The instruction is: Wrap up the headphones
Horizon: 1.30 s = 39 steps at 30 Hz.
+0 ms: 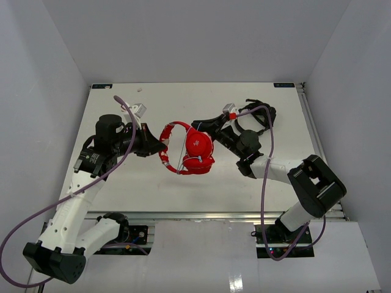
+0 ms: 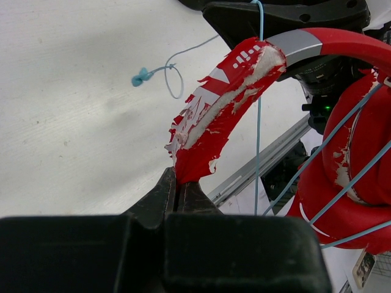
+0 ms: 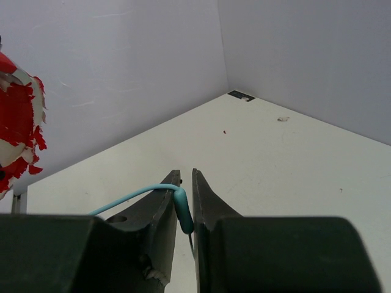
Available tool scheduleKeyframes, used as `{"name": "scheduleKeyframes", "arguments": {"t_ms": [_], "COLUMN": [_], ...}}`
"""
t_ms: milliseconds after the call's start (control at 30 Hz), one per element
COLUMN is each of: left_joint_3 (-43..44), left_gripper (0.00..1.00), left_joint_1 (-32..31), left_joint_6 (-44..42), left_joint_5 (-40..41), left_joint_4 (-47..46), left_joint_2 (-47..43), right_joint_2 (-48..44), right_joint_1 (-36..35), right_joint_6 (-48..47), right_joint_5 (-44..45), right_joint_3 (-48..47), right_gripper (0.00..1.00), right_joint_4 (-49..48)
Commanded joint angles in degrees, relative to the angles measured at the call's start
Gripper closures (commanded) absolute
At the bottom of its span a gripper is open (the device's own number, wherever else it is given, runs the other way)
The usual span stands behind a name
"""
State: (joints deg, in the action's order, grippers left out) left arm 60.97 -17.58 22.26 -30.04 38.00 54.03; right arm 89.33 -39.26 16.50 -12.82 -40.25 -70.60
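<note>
The red headphones [image 1: 194, 151] hang in the middle of the top view, held between the two arms and seemingly clear of the table [image 1: 153, 190]. The left pincer [image 2: 183, 183] is clenched on the middle of the headband [image 2: 223, 104], where the red padding is torn and flaking to white. That grip looks risky: the skin could peel or slide out, dropping everything. The right pincer [image 3: 186, 177] nips a small blue sleeve [image 3: 183, 213] on the thin cable [image 2: 258, 122], with very little of it caught. A hard pull could snatch it free or strain the wire. Strands already cross the earcup [image 2: 360, 152], and slack would likely let them slip off.
</note>
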Motion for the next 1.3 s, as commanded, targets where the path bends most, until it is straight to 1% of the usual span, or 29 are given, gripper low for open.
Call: {"name": "scheduleKeyframes", "arguments": {"t_ms": [0, 67, 100, 167, 200, 267, 333, 400, 467, 567, 633, 767, 900, 967, 1067, 1100, 1200, 1267], "left_joint_3": [-0.1, -0.39, -0.63, -1.4, -1.6, -1.64, -1.14, -0.33, 0.96, 2.46, 3.66, 4.81, 5.29, 6.34, 8.9, 9.81, 12.9, 15.32], "left_gripper": [1.0, 1.0, 1.0, 1.0, 1.0, 1.0, 1.0, 1.0, 1.0, 1.0, 1.0, 1.0, 1.0, 1.0, 1.0, 1.0, 1.0, 1.0], "left_joint_1": [-0.35, -0.35, -0.35, -0.54, -0.67, -0.87, -0.97, -1.08, -1.34, -3.12, -5.12, -5.7, -6.82, -7.77, -8.71, -8.89, -9.13, -9.13], "left_joint_6": [-0.2, -1.09, -1.96, -3.73, -4.59, -5.56, -5.94, -6.35, -7.25, -9.49, -10.83, -12.23, -13.36, -14.24, -16.0, -16.73, -22.83, -26.52], "left_joint_5": [-5.33, -5.22, -4.62, -1.04, 1.99, 6.96, 11.64, 13.22, 13.86, 18.29, 23.8, 29.25, 38.01, 41.24, 44.36, 44.3, 41.71, 39.23], "left_joint_4": [-0.47, -0.55, -0.41, -0.19, -0.06, 0.05, -0.3, -1.14, -1.64, -1.36, -0.64, 0.53, 1.1, 1.77, 2.87, 2.94, 2.87, 3.54], "left_joint_2": [-0.59, -0.59, -0.45, 0.0, 0.53, 1.63, 4.11, 6.84, 10.47, 13.98, 16.55, 19.11, 19.35, 19.94, 20.74, 20.5, 18.63, 17.68], "right_joint_2": [1.2, 1.69, 1.72, 1.48, 0.95, -0.12, -0.95, -1.29, -1.21, -0.78, -0.14, 2.8, 5.7, 7.27, 7.44, 7.5, 7.61, 7.81], "right_joint_1": [1.18, 1.29, 1.58, 2.44, 3.16, 4.72, 5.94, 6.65, 6.65, 6.74, 7.01, 7.67, 8.4, 8.98, 10.11, 10.41, 11.1, 11.34], "right_joint_6": [0.26, 0.05, 0.02, -0.06, -0.06, -0.08, -1.56, -4.48, -6.95, -10.25, -12.34, -15.53, -17.94, -18.98, -20.34, -20.94, -22.31, -22.85], "right_joint_5": [2.49, 3.09, 3.37, 2.88, 2.16, -0.58, -5.15, -10.18, -11.77, -12.49, -13.18, -17.05, -20.76, -22.87, -28.42, -30.49, -35.95, -37.97], "right_joint_3": [-1.08, -1.14, -1.29, -1.51, -1.57, -2.15, -5.4, -8.81, -11.67, -16.46, -20.22, -27.33, -33.43, -34.82, -34.16, -33.79, -33.16, -32.54], "right_gripper": [0.87, 0.92, 0.92, 0.92, 0.92, 0.92, 0.92, 0.92, 0.92, 0.92, 0.92, 0.92, 0.92, 0.92, 0.92, 0.92, 0.92, 0.92], "right_joint_4": [-8.24, -9.23, -8.93, -8.12, -7.2, -3.71, 1.88, 10.08, 19.31, 29.96, 35.16, 47.06, 54.0, 56.6, 56.96, 56.78, 56.82, 56.33]}}
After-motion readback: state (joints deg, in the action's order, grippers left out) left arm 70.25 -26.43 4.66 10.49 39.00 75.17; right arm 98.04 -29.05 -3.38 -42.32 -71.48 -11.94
